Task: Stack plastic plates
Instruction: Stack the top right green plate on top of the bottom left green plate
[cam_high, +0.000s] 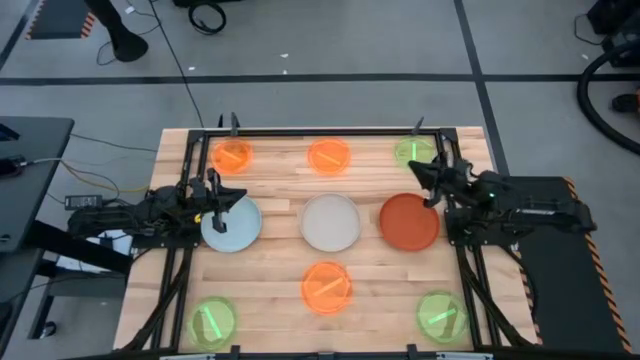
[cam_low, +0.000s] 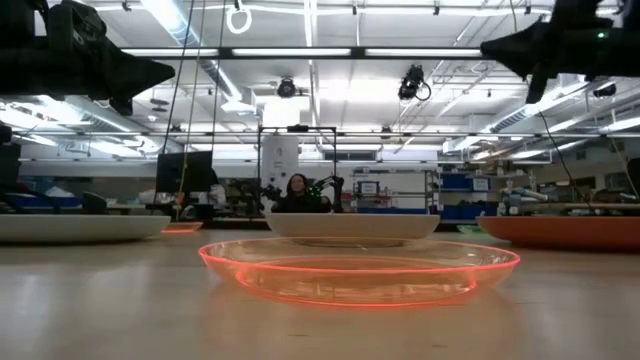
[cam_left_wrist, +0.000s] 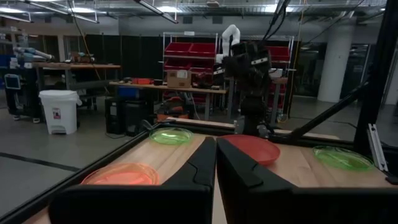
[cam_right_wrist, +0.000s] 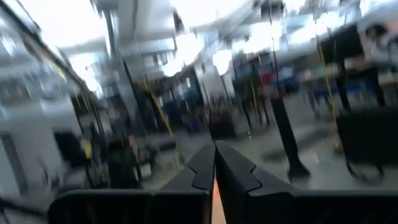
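Nine plates lie flat on the wooden table. In a middle row are the pale blue plate (cam_high: 232, 225), the off-white plate (cam_high: 330, 222) and the rust red plate (cam_high: 408, 221). Neon orange plates (cam_high: 232, 155) (cam_high: 329, 155) and a green plate (cam_high: 411, 151) sit along the far edge. Near the front lie an orange plate (cam_high: 327, 287) (cam_low: 360, 268) and two green plates (cam_high: 211, 322) (cam_high: 440, 315). My left gripper (cam_high: 238, 197) (cam_left_wrist: 216, 148) is shut and raised over the blue plate's far rim. My right gripper (cam_high: 414, 171) (cam_right_wrist: 215, 154) is shut and raised between the red plate and the far green plate.
A black frame (cam_high: 320, 131) runs along the table's far edge and sides. Bare wood shows between the plate rows. In the low view both arms (cam_low: 90, 70) (cam_low: 560, 45) hang well above the tabletop. A person (cam_low: 297, 190) sits far back in the room.
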